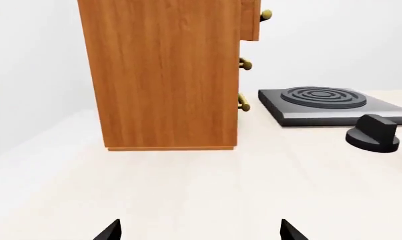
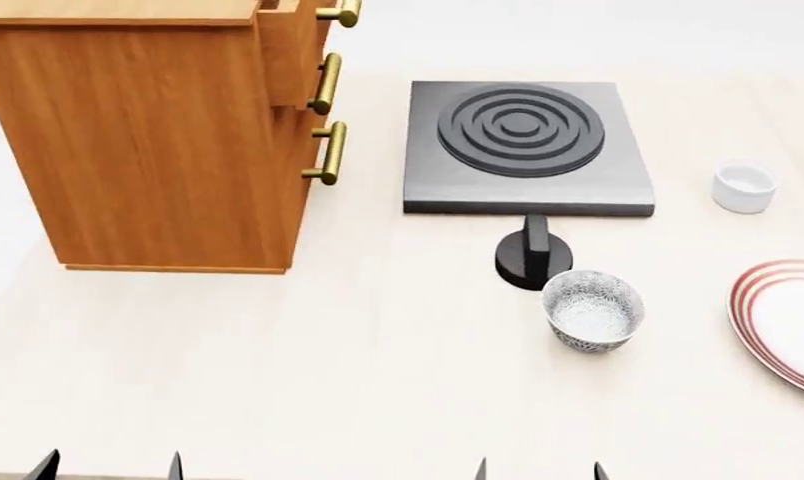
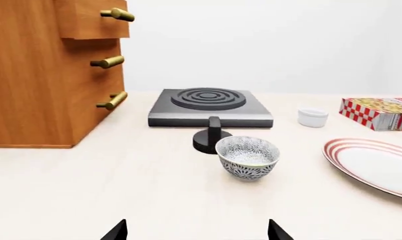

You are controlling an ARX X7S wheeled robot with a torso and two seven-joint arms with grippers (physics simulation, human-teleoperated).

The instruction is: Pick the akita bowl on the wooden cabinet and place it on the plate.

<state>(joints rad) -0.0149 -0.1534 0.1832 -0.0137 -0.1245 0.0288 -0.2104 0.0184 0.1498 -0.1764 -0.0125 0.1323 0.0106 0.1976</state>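
The wooden cabinet point(image 2: 162, 140) point(image 1: 164, 75) point(image 3: 34, 75) stands at the table's back left, its top drawer pulled out slightly. Only a strip of its top shows, and the akita bowl on it is out of view. The plate point(image 2: 756, 300) point(image 3: 344, 150), white with red rings, lies at the right edge and is cut off by the frame. My left gripper point(image 2: 109, 468) point(image 1: 201, 232) and right gripper point(image 2: 541, 470) point(image 3: 197, 232) hover low at the near edge. Both are open with nothing between the fingertips, well short of the cabinet and the plate.
A grey-patterned bowl point(image 2: 592, 310) point(image 3: 248, 157) stands on the table between the stove knob point(image 2: 536, 255) and the plate. A grey hotplate point(image 2: 522, 150) sits behind it. At the right are a small white cup point(image 2: 744, 186) and a red-and-white box point(image 3: 378, 112).
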